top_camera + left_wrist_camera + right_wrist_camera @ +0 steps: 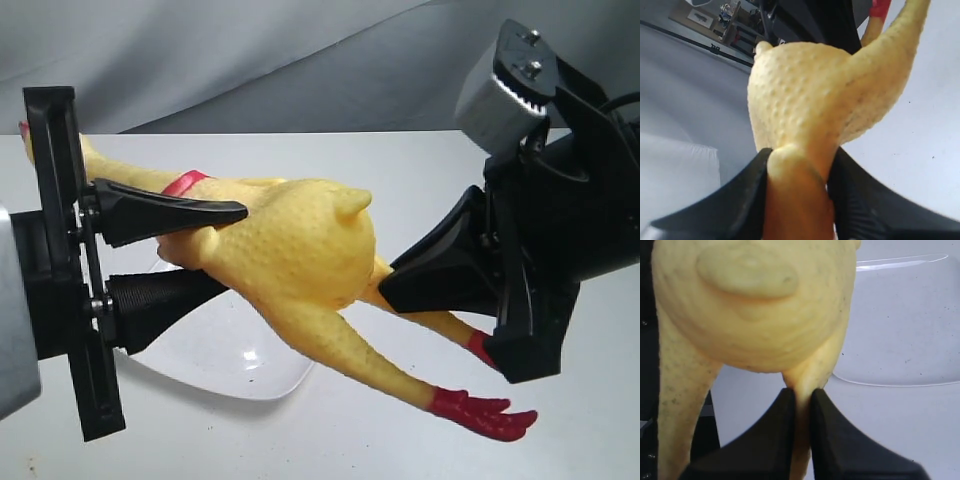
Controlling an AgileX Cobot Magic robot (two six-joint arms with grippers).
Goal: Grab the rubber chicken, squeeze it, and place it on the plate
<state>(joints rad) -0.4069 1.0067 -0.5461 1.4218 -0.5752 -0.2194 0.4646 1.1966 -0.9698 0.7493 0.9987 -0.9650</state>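
The yellow rubber chicken (300, 250) hangs in the air above the white plate (240, 365), head to the far left, red feet to the lower right. My left gripper (200, 250) is shut on its upper body near the red neck band; in the left wrist view the black fingers (745, 195) pinch the yellow body (805, 100). My right gripper (400, 285) is shut on one leg; the right wrist view has that leg squeezed thin at the gripper (801, 397), below the chicken's rump (755, 300). The plate's rim (890, 382) lies beneath.
The white table (330, 440) extends around the plate. A grey cloth backdrop (250, 60) hangs behind. In the left wrist view, shelves with clutter (725, 20) stand beyond the table edge.
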